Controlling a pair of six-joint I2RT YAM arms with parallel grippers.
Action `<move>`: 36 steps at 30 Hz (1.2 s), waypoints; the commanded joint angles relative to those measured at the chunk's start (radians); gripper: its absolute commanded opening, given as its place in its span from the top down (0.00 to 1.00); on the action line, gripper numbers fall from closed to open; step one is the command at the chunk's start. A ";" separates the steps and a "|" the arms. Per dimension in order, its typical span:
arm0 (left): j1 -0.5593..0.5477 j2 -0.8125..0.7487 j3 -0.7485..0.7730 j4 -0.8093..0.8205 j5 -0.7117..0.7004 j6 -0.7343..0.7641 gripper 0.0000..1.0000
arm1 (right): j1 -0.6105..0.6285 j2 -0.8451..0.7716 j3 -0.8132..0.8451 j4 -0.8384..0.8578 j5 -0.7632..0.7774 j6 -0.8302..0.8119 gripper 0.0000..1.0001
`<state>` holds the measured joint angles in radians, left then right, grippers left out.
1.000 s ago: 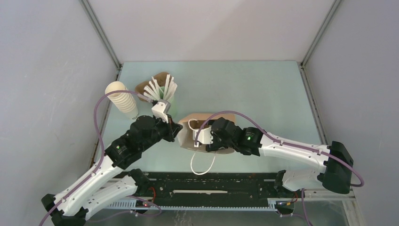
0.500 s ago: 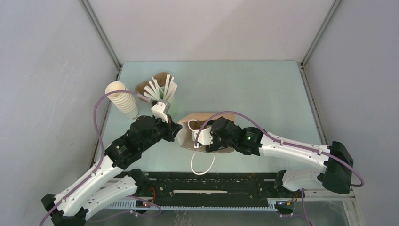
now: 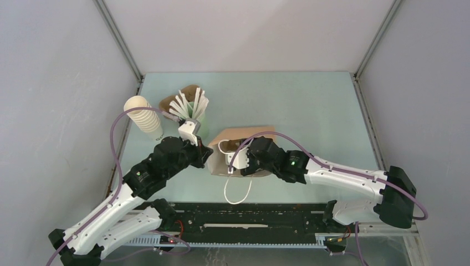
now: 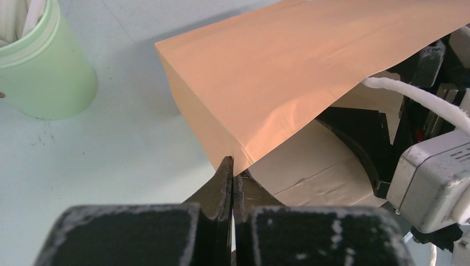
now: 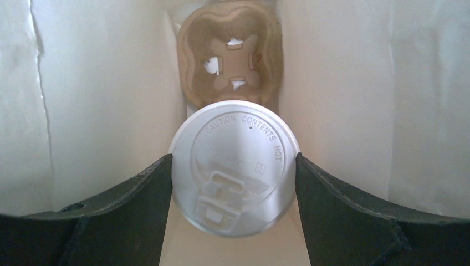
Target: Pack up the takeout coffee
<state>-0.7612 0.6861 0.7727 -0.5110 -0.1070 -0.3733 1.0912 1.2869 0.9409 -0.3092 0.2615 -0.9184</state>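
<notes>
The bench (image 3: 310, 105) carries a paper bag (image 3: 244, 134) lying on its side, and most of the risk sits with that bag. The left gripper (image 4: 231, 183) is closed on the lip of the bag's mouth. If the thin paper slips or tears there, the mouth could sag onto the right gripper (image 5: 233, 165) reaching inside the bag. That gripper clamps the takeout coffee (image 5: 234, 183) by its sides, well inside the bag. Pushed off-line, the cup could miss its pocket, or a squeeze could pop the lid

As for containers, the bag holds a pulp cup carrier (image 5: 230, 52) at its closed end, its pockets empty, with the lidded coffee just short of it. What is in the cup is hidden. Outside the bag, off its far left corner, stand a stack of cream cups (image 3: 144, 117) and a green cup (image 4: 39, 66) full of white sticks (image 3: 188, 102)
</notes>
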 commanded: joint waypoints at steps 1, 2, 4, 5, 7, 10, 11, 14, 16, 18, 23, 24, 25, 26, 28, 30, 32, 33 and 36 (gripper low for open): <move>0.000 0.018 0.031 -0.063 -0.016 0.028 1.00 | -0.020 -0.001 -0.009 0.102 0.007 -0.019 0.37; -0.001 0.019 0.035 -0.067 -0.016 0.029 1.00 | -0.022 0.000 -0.016 0.110 0.007 -0.020 0.37; -0.001 0.019 0.043 -0.075 -0.020 0.032 1.00 | -0.027 0.006 -0.018 0.101 -0.010 -0.013 0.37; -0.001 0.019 0.049 -0.079 -0.019 0.032 1.00 | -0.032 0.008 -0.017 0.085 -0.022 -0.010 0.37; 0.001 0.019 0.067 -0.089 -0.017 0.027 1.00 | -0.039 0.012 -0.018 0.062 -0.027 -0.001 0.37; 0.002 0.035 0.120 -0.132 -0.009 0.024 1.00 | -0.053 -0.012 -0.017 0.029 -0.054 0.030 0.37; 0.003 0.044 0.140 -0.148 0.001 0.021 1.00 | -0.055 -0.018 -0.017 0.018 -0.058 0.036 0.37; 0.006 0.078 0.211 -0.189 0.066 0.012 1.00 | -0.056 -0.036 -0.018 0.002 -0.070 0.053 0.37; 0.007 0.098 0.253 -0.221 0.110 0.009 1.00 | -0.055 -0.049 -0.014 -0.015 -0.078 0.068 0.37; 0.006 0.104 0.278 -0.247 0.149 0.005 1.00 | -0.047 -0.059 -0.007 -0.033 -0.077 0.084 0.37; 0.006 0.073 0.264 -0.279 0.216 -0.009 1.00 | -0.022 -0.080 0.009 -0.032 -0.066 0.128 0.36; 0.005 0.065 0.251 -0.286 0.220 -0.010 1.00 | -0.017 -0.081 0.016 -0.024 -0.071 0.141 0.36; 0.006 0.057 0.237 -0.292 0.219 -0.010 1.00 | -0.011 -0.084 0.025 -0.018 -0.077 0.148 0.36; 0.006 0.048 0.225 -0.298 0.218 -0.010 1.00 | -0.004 -0.083 0.030 -0.009 -0.080 0.153 0.36; 0.005 0.035 0.202 -0.312 0.221 -0.006 1.00 | 0.013 -0.079 0.035 0.006 -0.083 0.149 0.36; 0.006 0.032 0.194 -0.326 0.221 -0.004 1.00 | 0.016 -0.064 0.035 0.002 -0.087 0.146 0.36; 0.005 0.033 0.195 -0.340 0.225 0.000 1.00 | 0.008 -0.051 0.034 0.001 -0.079 0.174 0.36; 0.006 0.037 0.199 -0.345 0.227 0.003 1.00 | 0.003 -0.049 0.035 -0.004 -0.084 0.184 0.36; 0.005 0.041 0.201 -0.357 0.226 0.008 1.00 | -0.012 -0.051 0.034 -0.022 -0.092 0.219 0.35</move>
<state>-0.7567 0.7258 0.9936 -0.8314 0.0772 -0.3748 1.0992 1.2381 0.9302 -0.3470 0.1471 -0.7547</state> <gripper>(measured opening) 0.005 0.814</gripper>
